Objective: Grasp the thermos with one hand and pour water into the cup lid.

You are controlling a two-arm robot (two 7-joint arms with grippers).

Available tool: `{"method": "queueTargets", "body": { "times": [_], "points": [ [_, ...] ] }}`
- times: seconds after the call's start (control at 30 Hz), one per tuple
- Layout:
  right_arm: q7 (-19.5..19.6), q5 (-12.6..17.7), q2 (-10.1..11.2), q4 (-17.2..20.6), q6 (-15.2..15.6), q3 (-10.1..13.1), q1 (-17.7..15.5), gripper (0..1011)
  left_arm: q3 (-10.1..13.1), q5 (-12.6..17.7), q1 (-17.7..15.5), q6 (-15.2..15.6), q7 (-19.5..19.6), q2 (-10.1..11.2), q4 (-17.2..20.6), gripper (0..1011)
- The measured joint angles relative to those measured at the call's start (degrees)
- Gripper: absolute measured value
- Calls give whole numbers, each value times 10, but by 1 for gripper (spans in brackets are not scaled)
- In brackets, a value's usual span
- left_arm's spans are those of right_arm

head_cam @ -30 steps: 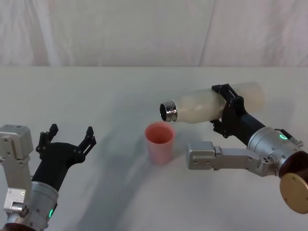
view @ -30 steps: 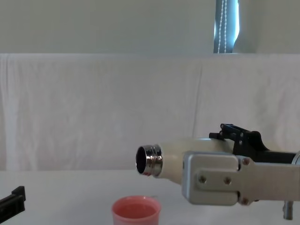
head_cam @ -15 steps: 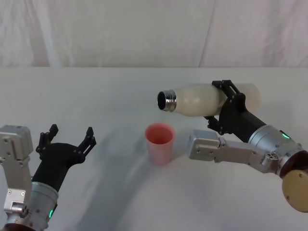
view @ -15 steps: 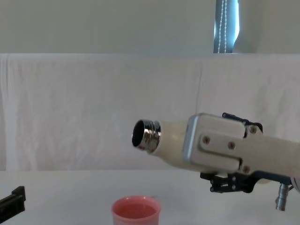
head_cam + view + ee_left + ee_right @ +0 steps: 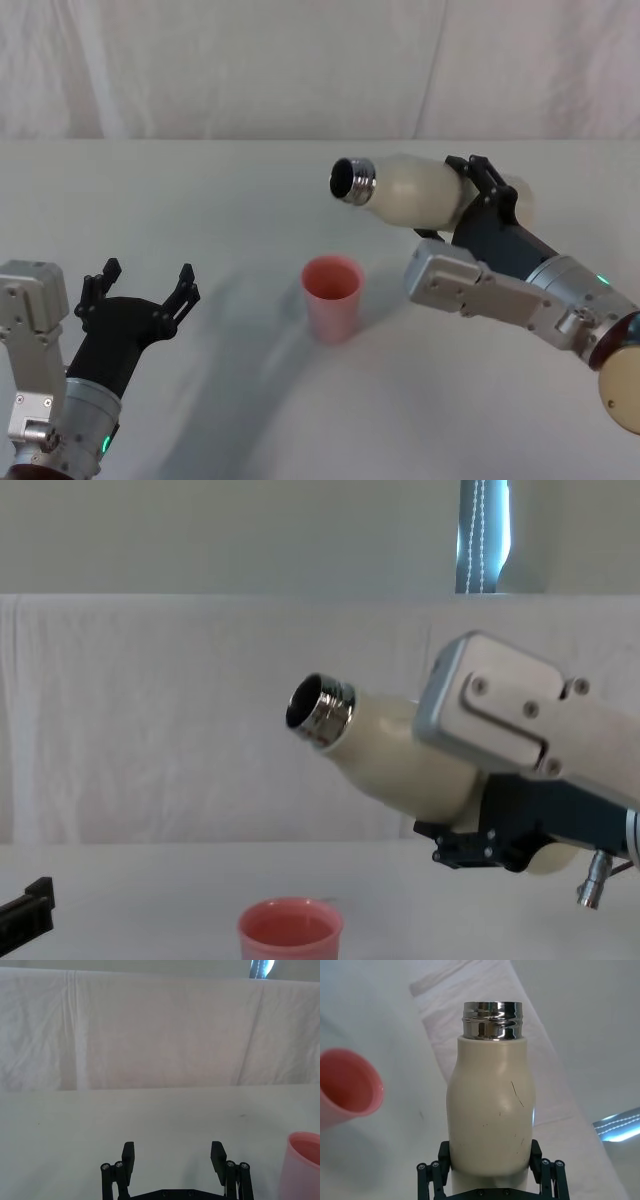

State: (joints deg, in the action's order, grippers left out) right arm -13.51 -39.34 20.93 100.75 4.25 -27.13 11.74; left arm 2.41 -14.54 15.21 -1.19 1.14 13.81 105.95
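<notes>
My right hand point(image 5: 478, 196) grips the matte cream thermos point(image 5: 415, 190), its shiny threaded steel neck tilted up above the round pink cup lid point(image 5: 331, 298). My left hand point(image 5: 140, 292) rests open over the white desk point(image 5: 220, 200).

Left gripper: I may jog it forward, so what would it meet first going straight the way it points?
Probably nothing: the open left gripper faces bare table up to the backdrop cloth. The cup lid sits off to its side, likely outside that line.
</notes>
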Motion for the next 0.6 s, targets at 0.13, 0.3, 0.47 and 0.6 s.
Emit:
{"method": "queueTargets", "body": {
  "times": [0.13, 0.3, 0.47, 0.6],
  "points": [
    [4, 38, -9, -2, -13, 14, -8, 958, 0, 0, 0, 0, 0, 0, 0, 1001],
    [7, 74, -16, -6, -25, 28, -17, 957, 0, 0, 0, 0, 0, 0, 0, 1001],
    [7, 106, -22, -9, -36, 40, -23, 957, 0, 0, 0, 0, 0, 0, 0, 1001],
    [7, 128, -25, -10, -42, 47, -27, 958, 0, 0, 0, 0, 0, 0, 0, 1001]
  ]
}}
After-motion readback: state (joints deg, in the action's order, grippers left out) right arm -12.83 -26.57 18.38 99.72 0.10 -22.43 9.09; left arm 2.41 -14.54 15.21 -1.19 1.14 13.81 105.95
